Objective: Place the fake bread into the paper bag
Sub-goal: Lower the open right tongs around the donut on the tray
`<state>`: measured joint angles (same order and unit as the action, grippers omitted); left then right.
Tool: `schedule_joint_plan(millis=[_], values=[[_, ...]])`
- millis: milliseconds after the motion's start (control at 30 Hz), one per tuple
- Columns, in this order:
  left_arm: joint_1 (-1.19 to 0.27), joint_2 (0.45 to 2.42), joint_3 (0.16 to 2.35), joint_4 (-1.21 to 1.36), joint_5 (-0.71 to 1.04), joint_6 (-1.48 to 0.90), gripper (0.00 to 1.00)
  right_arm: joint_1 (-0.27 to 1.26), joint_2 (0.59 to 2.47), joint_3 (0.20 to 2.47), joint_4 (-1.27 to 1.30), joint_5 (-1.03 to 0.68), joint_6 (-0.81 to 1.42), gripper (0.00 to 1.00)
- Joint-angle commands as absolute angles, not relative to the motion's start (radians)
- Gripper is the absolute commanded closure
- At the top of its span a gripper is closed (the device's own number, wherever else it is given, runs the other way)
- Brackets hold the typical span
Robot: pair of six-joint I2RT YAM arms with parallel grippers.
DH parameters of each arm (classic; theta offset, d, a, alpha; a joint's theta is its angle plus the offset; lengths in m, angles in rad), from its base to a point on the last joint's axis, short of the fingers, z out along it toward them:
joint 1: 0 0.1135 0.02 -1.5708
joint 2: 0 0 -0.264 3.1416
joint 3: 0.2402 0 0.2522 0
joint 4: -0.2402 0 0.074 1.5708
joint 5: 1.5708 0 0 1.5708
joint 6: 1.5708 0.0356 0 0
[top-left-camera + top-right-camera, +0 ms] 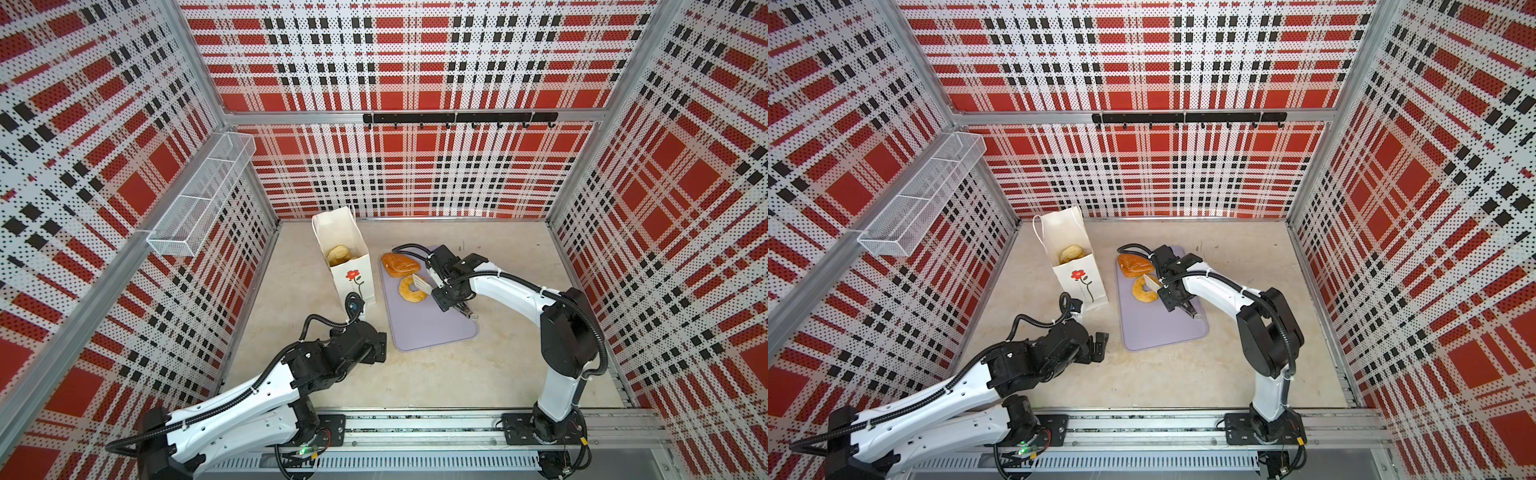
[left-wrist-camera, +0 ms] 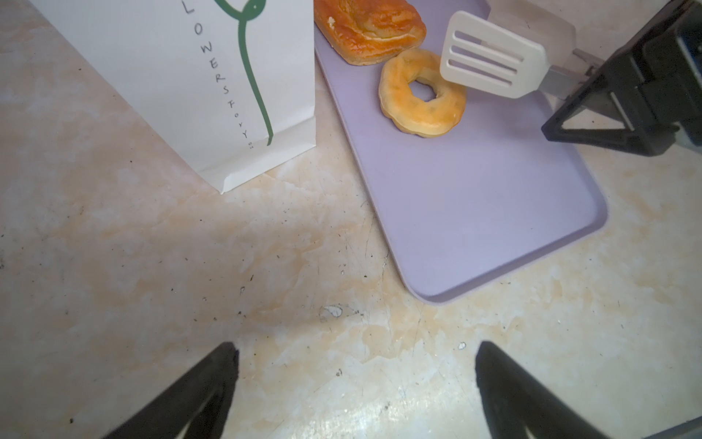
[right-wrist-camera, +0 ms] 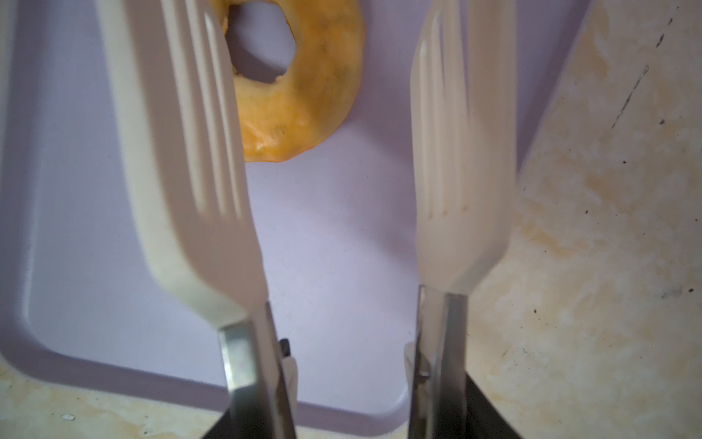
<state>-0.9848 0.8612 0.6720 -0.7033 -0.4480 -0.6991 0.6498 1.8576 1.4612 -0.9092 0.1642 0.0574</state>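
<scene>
**Step in hand:** pick-up of the ring doughnut [image 1: 409, 289] with the tongs [image 2: 490, 57].

**Right gripper** [image 1: 446, 291]: clamped on the metal arms of the tongs and squeezing them only part-way, so the two white slotted blades stand apart. Nothing is caught between the blades. In the right wrist view the doughnut [image 3: 304, 95] lies ahead of the blades, partly hidden behind one of them. Contact between blade and doughnut cannot be confirmed.

**Left gripper** [image 2: 357, 380]: jaws spread wide and empty, over bare table [image 2: 152, 285] near the foot of the paper bag [image 1: 353, 270].

**Location of task items:**
- The doughnut lies flat on the far half of the lilac tray [image 1: 432, 332], toward the long edge that faces the bag.
- The flaky pastry [image 1: 399, 264] lies at the far corner of the tray on the bag side, just beside the doughnut.
- The bag stands upright on the table, just beside that long edge, with its mouth open. One pale round bun [image 1: 338, 254] shows inside in both top views. What lies beneath it cannot be seen.

**Progress, as judged:** two pieces remain on the tray.

**Next move calls for:**
1. Advance the blades until they straddle the doughnut across its outer rim.
2. Close the tongs to a firm hold, then lift.
3. Carry the doughnut above the bag mouth, clear of the rim and handles, since the bag looks light and nothing is steadying it
</scene>
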Motion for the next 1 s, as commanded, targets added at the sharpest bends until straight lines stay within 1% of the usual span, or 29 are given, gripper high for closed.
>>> schedule_joint_plan(millis=[0, 967], values=[[-0.992, 0.869, 0.667, -0.685, -0.454, -0.709, 0.01, 0.641, 1.891, 1.514, -0.923, 0.148, 0.028, 0.45], [-0.992, 0.847, 0.634, -0.678, -0.462, -0.714, 0.01, 0.626, 2.074, 1.722, -1.085, 0.219, -0.044, 0.49]])
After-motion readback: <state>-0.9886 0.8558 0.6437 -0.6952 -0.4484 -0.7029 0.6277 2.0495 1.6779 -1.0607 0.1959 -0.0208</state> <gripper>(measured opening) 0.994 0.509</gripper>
